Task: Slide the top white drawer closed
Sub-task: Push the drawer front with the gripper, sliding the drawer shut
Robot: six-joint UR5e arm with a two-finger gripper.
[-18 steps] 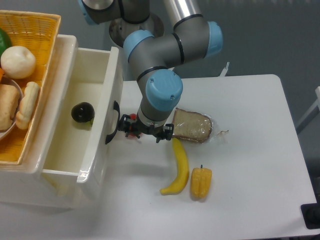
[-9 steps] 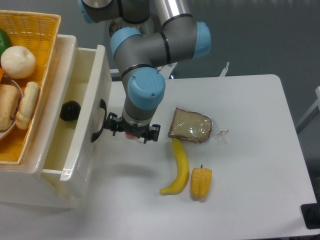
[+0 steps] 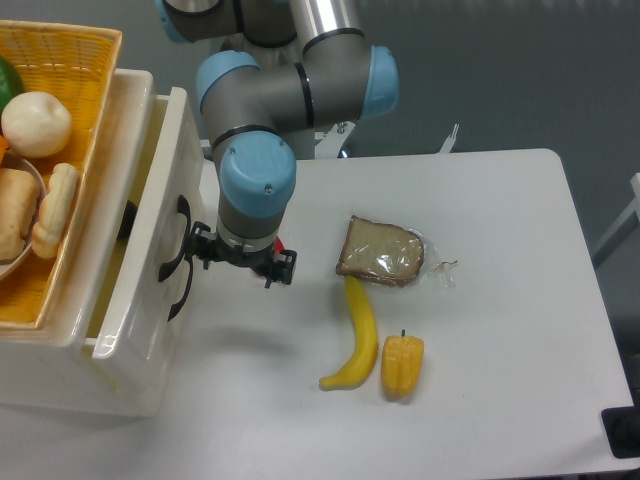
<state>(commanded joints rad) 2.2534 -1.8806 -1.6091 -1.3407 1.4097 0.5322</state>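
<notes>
Gripper position is low against the front panel of the top white drawer, level with the black handle and just to the table side of it; from this overhead angle the fingers show below the wrist housing, so you can tell that they are spread fully open and hold nothing. The drawer itself stands only a little way out of the cabinet: a narrow strip of its interior shows between the front panel and the cabinet top, with a dark object barely visible inside that strip. Judge the step as a push in progress with a short run left. Keep the push direction square to the drawer front, straight toward the cabinet, so that the drawer does not rack in its guides. Hold the contact point near the handle, which sits about mid-width of the panel; a push near either end of the panel would tend to twist the drawer. Maintain constant height, because the second black handle lies just below and toward the near edge of the same cabinet face, and dropping could snag it. Slow the advance as the gap narrows, and stop when the front panel meets the cabinet face. The bread slice, banana and yellow pepper lie well away from the drawer on the table and should not interfere.
</notes>
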